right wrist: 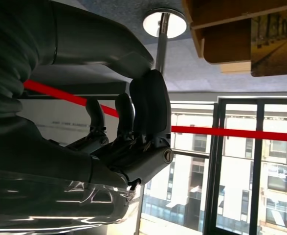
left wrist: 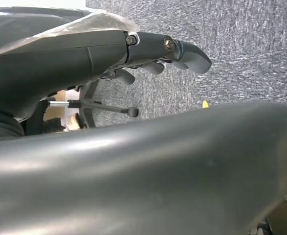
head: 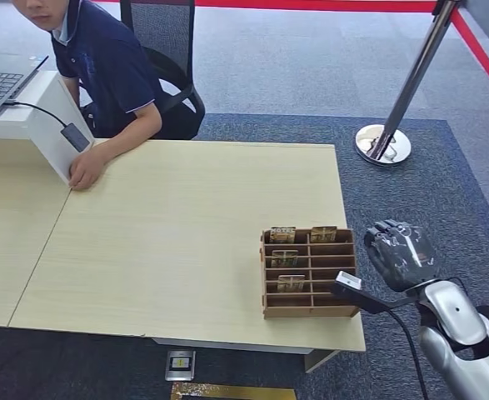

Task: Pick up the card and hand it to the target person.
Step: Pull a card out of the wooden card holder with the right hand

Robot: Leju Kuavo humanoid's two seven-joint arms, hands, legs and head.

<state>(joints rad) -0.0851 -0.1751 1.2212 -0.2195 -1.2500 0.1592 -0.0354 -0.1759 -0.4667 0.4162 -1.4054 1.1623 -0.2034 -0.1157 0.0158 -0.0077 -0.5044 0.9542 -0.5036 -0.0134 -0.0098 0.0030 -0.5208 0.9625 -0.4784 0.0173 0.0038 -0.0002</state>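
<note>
A wooden card rack [head: 309, 271] stands at the table's near right corner. Several cards sit upright in its slots, one of them [head: 291, 283] just behind the front row. My right hand [head: 400, 250] hovers just past the table's right edge, level with the rack and a short way from it, fingers apart and holding nothing. The right wrist view looks past that hand [right wrist: 145, 127] to a corner of the rack [right wrist: 223, 29] with one card [right wrist: 275, 46] in it. My left hand [left wrist: 160, 54] hangs over the carpet, fingers stretched out and empty. A person [head: 103, 58] sits at the far left, one hand [head: 86, 171] resting on the table.
The pale wooden table [head: 178, 233] is bare between the rack and the person. A laptop [head: 2, 79] on a white stand [head: 47, 125] sits far left. A stanchion base [head: 383, 143] with a red belt [head: 481, 50] stands on the carpet at the far right. An office chair [head: 166, 50] is behind the person.
</note>
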